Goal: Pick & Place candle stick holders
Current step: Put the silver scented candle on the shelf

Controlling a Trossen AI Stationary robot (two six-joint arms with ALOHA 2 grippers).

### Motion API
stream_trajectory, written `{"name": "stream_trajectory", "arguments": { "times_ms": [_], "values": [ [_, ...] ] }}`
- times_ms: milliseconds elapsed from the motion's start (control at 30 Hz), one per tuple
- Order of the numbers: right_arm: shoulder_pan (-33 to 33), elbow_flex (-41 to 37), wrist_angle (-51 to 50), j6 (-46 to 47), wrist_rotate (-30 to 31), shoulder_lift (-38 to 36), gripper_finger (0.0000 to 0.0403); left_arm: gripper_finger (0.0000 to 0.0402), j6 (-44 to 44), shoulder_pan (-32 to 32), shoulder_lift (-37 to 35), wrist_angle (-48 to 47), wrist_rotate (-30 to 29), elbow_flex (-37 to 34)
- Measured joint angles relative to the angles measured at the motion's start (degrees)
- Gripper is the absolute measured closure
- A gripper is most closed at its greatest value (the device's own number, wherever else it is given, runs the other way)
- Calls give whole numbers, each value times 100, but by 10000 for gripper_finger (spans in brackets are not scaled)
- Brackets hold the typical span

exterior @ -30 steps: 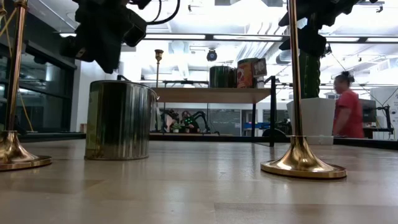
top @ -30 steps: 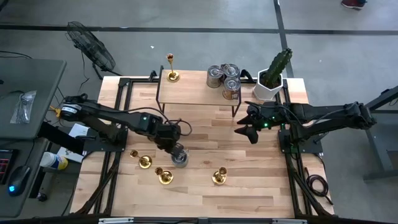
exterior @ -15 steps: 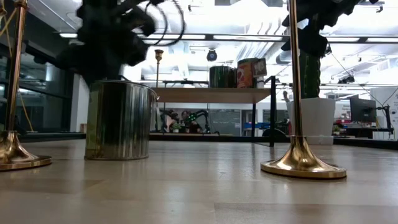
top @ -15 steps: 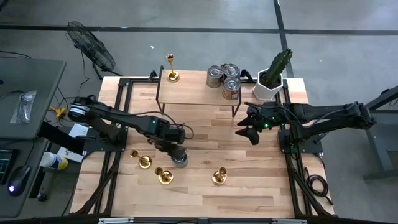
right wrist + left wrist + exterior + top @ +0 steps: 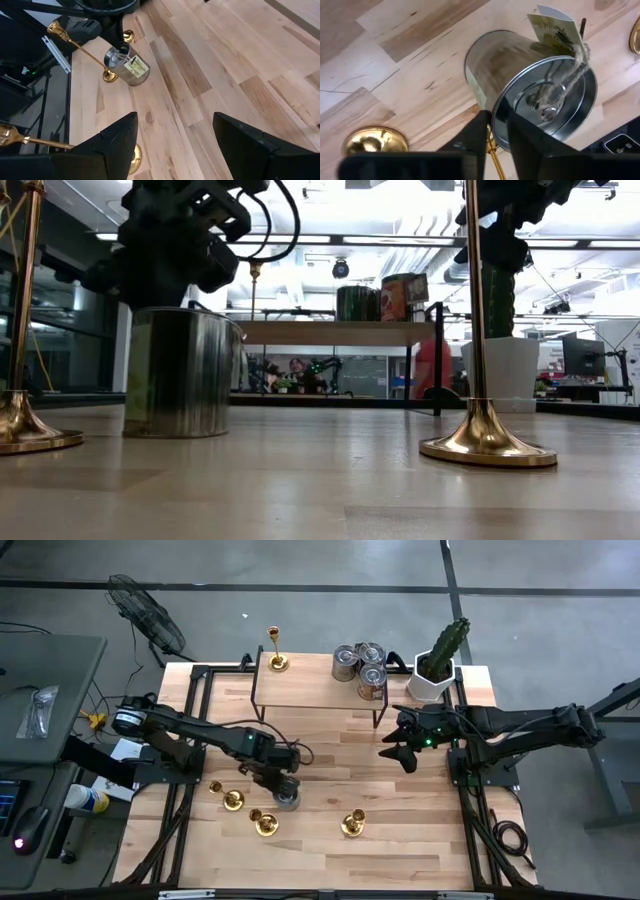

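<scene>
My left gripper point(image 5: 283, 787) stands over an open-topped silver tin can point(image 5: 287, 799) with a paper tag, upright on the table, and is closing on its rim. Three gold candle stick holders point(image 5: 232, 800), point(image 5: 265, 824), point(image 5: 352, 825) stand on their round bases near the can. A fourth point(image 5: 276, 661) stands on the raised shelf. One holder's thin stem point(image 5: 493, 152) shows in the gap between my left fingers. My right gripper point(image 5: 395, 752) hangs open and empty at the right, above the table. My left gripper has the can's top rim point(image 5: 493, 119) between its two fingers, one finger point(image 5: 522, 137) over the can's hollow and the other point(image 5: 476, 135) outside its wall. The fingers come from above, pointing down. The can stands upright with its bottom point(image 5: 175, 432) on the table.
A black-framed wooden shelf point(image 5: 315, 690) stands at the table's far side with three tin cans point(image 5: 362, 667) on it. A potted cactus point(image 5: 437, 665) is at the far right. Bare wood lies between the shelf and the holders. A person point(image 5: 432, 365) shows in the room behind.
My left gripper has come down from above the can onto its rim. The can has slid a little toward the table's left, staying upright. A person in the room behind has moved.
</scene>
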Motion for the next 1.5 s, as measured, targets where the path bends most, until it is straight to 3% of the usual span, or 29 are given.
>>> {"name": "stream_trajectory", "arguments": {
  "times_ms": [200,600,1167,1500],
  "values": [
    [-1,0,0,-23,0,0,151,395,58,0,-4,14,29,2],
    [1,0,0,-45,0,0,151,400,-40,3,13,-8,-112,97],
    [1,0,15,-45,2,0,151,401,569,857,332,451,-506,694],
    [-1,0,44,-15,4,0,151,401,1427,1280,1277,281,-505,1965]
  ]
}}
